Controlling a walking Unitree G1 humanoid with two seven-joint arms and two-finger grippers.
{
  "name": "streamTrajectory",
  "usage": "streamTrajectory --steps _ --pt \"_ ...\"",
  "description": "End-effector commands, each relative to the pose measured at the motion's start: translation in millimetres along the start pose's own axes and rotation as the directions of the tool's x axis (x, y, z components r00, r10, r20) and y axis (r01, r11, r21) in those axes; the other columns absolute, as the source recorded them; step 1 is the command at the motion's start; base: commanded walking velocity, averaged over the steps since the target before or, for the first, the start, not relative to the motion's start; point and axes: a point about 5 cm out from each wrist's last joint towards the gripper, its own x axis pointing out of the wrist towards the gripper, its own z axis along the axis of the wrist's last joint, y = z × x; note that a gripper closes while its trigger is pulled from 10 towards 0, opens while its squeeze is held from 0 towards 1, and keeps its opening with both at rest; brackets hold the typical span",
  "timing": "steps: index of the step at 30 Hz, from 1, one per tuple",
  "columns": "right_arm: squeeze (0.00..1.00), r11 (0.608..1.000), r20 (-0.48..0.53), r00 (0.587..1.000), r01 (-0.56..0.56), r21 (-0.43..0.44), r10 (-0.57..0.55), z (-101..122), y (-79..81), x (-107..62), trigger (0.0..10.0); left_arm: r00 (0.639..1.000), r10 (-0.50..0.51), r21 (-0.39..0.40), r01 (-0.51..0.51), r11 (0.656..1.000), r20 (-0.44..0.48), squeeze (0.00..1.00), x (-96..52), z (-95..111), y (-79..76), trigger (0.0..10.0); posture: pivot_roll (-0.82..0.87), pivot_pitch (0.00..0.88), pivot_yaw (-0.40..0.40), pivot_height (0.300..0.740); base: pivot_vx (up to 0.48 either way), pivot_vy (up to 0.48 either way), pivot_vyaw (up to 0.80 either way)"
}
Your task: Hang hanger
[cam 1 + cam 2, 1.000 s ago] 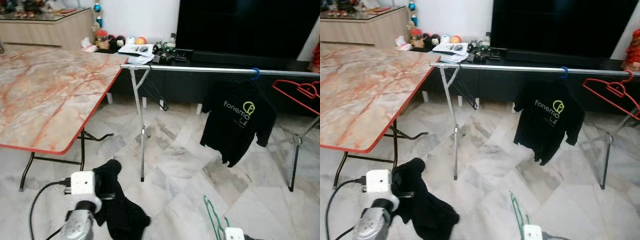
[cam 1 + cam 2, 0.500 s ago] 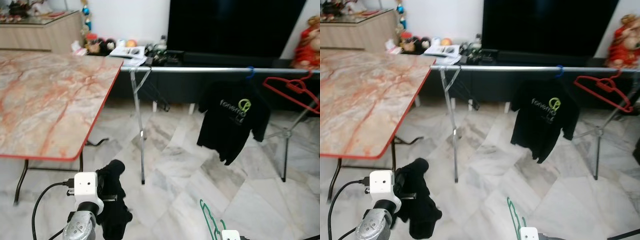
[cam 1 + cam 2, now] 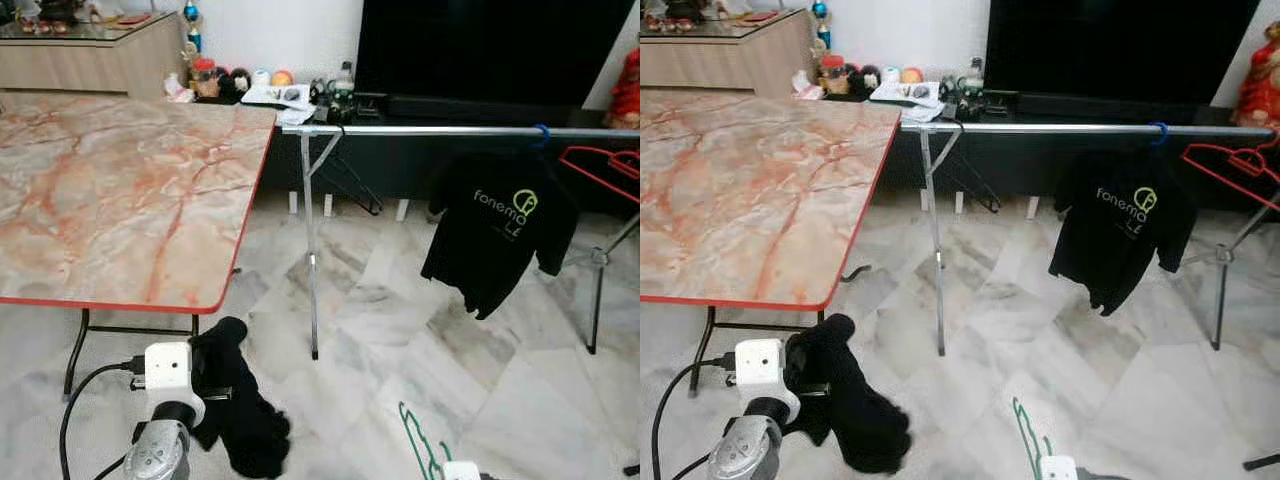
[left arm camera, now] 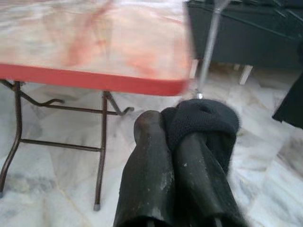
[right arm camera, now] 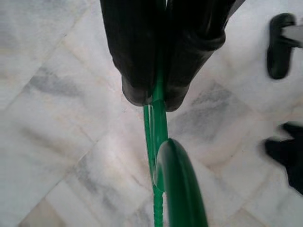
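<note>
Two grippers, both loaded: right gripper (image 5: 154, 97) has its fingers (image 5: 135, 56) pinched tight on the green hanger (image 5: 163, 142), wire clamped between the tips w/ the hook curling out past them; left gripper (image 4: 177, 142) is closed on a black cloth (image 4: 203, 118), fabric bunched over & between its fingers. From the head cam, the hanger (image 3: 420, 445) sits low at bottom of frame, held over the marble floor (image 3: 400, 330), well apart from the rail (image 3: 450, 130); the cloth (image 3: 235, 400) droops from the left arm down near the floor, just below the table (image 3: 120, 200) edge. Further out, the rail runs from the table corner off to the robot's right on thin steel legs, already carrying a black tee (image 3: 500, 230) on a blue hook plus a red hanger (image 3: 600, 165) at the far end. Progress, judging by this: pick-up done, hanger secure in right grip, but hang itself not started — hanger is low & nowhere near the rail. Left to do, prob.: close the gap to the rack, raise the right arm, drop the hook over the bare stretch of rail btwn the near leg & the tee. Can't tell if the cloth is meant to go on the hanger first; it isn't on it now.
</note>
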Motion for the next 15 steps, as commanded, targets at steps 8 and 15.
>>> streamTrajectory --steps 8,15 --pt "0.0 1.0 0.032 0.999 -0.019 0.0 0.019 13 10.3 3.2 10.0 0.999 0.033 0.01 -0.034 0.999 0.04 0.0 10.8 13 10.4 10.0 0.09 0.054 -0.026 0.74 0.0 0.352 0.0" --pt "0.0 1.0 0.017 1.0 -0.013 0.001 0.013 7 9.5 1.9 10.0 0.998 0.029 0.016 -0.029 0.999 0.052 0.0 15.0 18 11.9 10.0 0.1 0.065 -0.019 0.74 0.0 0.354 0.0"
